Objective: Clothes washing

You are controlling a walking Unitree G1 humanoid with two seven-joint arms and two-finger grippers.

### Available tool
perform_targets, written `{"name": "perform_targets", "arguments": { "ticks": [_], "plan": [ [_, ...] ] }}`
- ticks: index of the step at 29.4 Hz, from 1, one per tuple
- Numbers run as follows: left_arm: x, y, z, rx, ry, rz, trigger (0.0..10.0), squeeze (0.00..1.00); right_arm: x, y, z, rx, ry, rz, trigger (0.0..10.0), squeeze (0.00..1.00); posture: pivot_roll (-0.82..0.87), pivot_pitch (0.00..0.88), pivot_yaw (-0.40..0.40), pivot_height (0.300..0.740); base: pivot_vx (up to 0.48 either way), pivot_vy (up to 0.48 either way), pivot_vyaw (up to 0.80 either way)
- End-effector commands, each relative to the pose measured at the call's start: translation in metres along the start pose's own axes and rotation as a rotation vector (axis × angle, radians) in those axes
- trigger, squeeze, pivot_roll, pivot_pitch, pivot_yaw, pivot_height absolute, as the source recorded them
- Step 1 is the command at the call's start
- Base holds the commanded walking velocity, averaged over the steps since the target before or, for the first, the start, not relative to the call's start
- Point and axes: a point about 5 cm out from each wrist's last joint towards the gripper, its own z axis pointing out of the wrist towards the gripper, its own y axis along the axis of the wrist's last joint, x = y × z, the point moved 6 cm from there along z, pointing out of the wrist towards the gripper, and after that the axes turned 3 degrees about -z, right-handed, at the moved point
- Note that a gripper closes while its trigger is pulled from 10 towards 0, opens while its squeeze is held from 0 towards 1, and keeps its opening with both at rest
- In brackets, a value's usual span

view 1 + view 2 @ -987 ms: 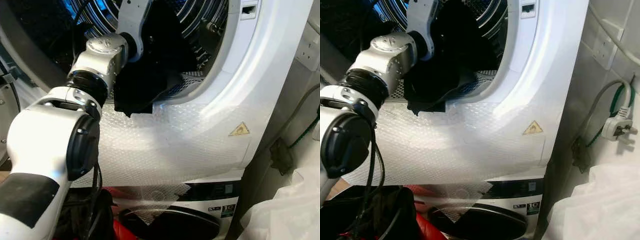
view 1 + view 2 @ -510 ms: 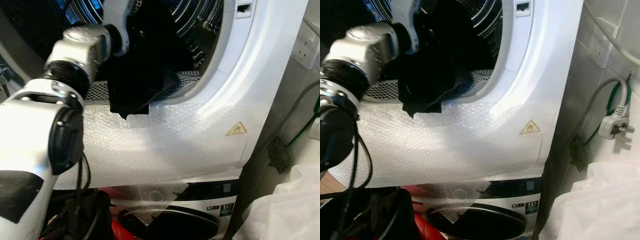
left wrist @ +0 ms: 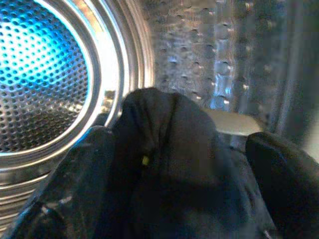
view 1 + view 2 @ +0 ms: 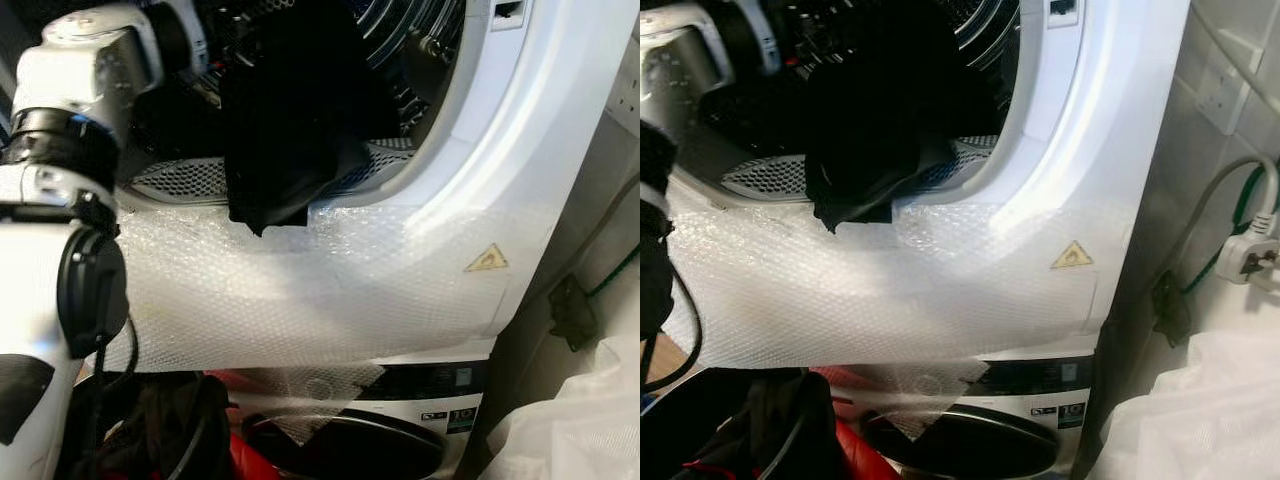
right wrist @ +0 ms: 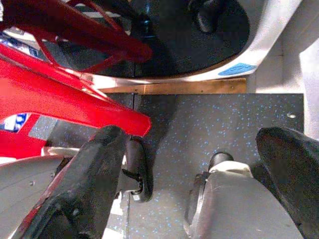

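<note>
Your black garment (image 4: 285,130) hangs half out of the dryer drum (image 3: 45,74), draped over the bubble-wrapped door rim (image 4: 330,270) — the left gripper (image 3: 169,164) is open around it inside. Your right gripper (image 5: 194,169) hangs wide apart above the speckled floor (image 5: 209,124).

- the black garment (image 4: 285,130) is running off the head view's top edge, so its upper part is going unseen.
- the left gripper (image 3: 174,199) is showing its fingers (image 3: 75,194) cropped at the frame edges, the cloth covering the gap between them.
- the lower machine's dark door (image 4: 345,455) is getting cut off by the bottom edge.
- the warning label (image 4: 487,259) is reading too small.
</note>
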Motion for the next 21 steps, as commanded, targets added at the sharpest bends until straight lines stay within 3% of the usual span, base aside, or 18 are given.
{"name": "perform_targets", "arguments": {
  "ticks": [1, 4, 5, 8, 9, 11, 12, 13, 14, 17, 19, 20, 21],
  "plan": [
    [-0.008, 0.017, -0.015, -0.028, -0.062, 0.053, 10.0, 0.0, 0.015, -0.011, -0.001, 0.042, 0.04, -0.002, 10.0, 0.0, 0.02, 0.0, 0.164, 0.74, 0.0, 0.0, 0.0],
    [-0.028, 0.023, -0.038, -0.054, -0.153, 0.056, 10.0, 0.0, 0.019, -0.007, 0.0, 0.036, 0.054, -0.014, 10.0, 0.0, 0.05, 0.0, 0.159, 0.74, 0.0, 0.0, 0.0],
    [-0.028, 0.023, -0.038, -0.054, -0.153, 0.056, 10.0, 0.0, 0.019, -0.007, 0.0, 0.036, 0.054, -0.014, 10.0, 0.0, 0.05, 0.0, 0.159, 0.74, 0.0, 0.0, 0.0],
    [-0.059, 0.019, -0.067, -0.098, -0.281, 0.077, 10.0, 0.0, 0.022, -0.004, 0.001, 0.034, 0.062, -0.023, 10.0, 0.0, 0.07, 0.0, 0.156, 0.74, 0.0, 0.0, 0.0],
    [-0.059, 0.019, -0.067, -0.098, -0.281, 0.077, 10.0, 0.0, 0.022, -0.004, 0.001, 0.034, 0.062, -0.023, 10.0, 0.0, 0.07, 0.0, 0.156, 0.74, 0.0, 0.0, 0.0],
    [-0.073, 0.01, -0.079, -0.096, -0.307, 0.045, 10.0, 0.0, 0.022, -0.002, 0.002, 0.034, 0.063, -0.026, 10.0, 0.0, 0.08, 0.0, 0.153, 0.74, 0.0, 0.0, 0.0],
    [-0.073, 0.01, -0.079, -0.096, -0.307, 0.045, 10.0, 0.0, 0.022, -0.002, 0.002, 0.034, 0.063, -0.026, 10.0, 0.0, 0.08, 0.0, 0.153, 0.74, 0.0, 0.0, 0.0],
    [-0.087, 0.002, -0.089, -0.087, -0.324, -0.003, 10.0, 0.0, 0.021, -0.002, 0.002, 0.034, 0.063, -0.029, 10.0, 0.0, 0.08, 0.0, 0.153, 0.74, 0.0, 0.0, 0.0],
    [-0.087, 0.002, -0.089, -0.087, -0.324, -0.003, 10.0, 0.0, 0.021, -0.002, 0.002, 0.034, 0.063, -0.029, 10.0, 0.0, 0.08, 0.0, 0.153, 0.74, 0.0, 0.0, 0.0],
    [-0.099, -0.032, -0.091, -0.075, -0.136, -0.012, 10.0, 0.0, 0.019, -0.001, 0.002, 0.035, 0.061, -0.041, 10.0, 0.0, 0.11, 0.0, 0.137, 0.74, 0.0, 0.0, 0.0],
    [-0.101, -0.035, -0.09, -0.082, -0.083, -0.016, 10.0, 0.0, 0.018, 0.0, 0.003, 0.035, 0.06, -0.042, 10.0, 0.0, 0.11, 0.0, 0.137, 0.74, 0.0, 0.0, 0.0],
    [-0.104, -0.042, -0.085, -0.141, 0.069, -0.027, 10.0, 0.0, 0.018, 0.002, 0.003, 0.035, 0.063, -0.056, 10.0, 0.0, 0.14, 0.0, 0.127, 0.74, 0.0, 0.0, 0.0],
    [-0.107, -0.046, -0.085, -0.163, 0.113, -0.046, 10.0, 0.0, 0.018, 0.003, 0.003, 0.034, 0.065, -0.061, 10.0, 0.0, 0.14, 0.0, 0.127, 0.74, 0.0, 0.0, 0.0]
  ]
}}
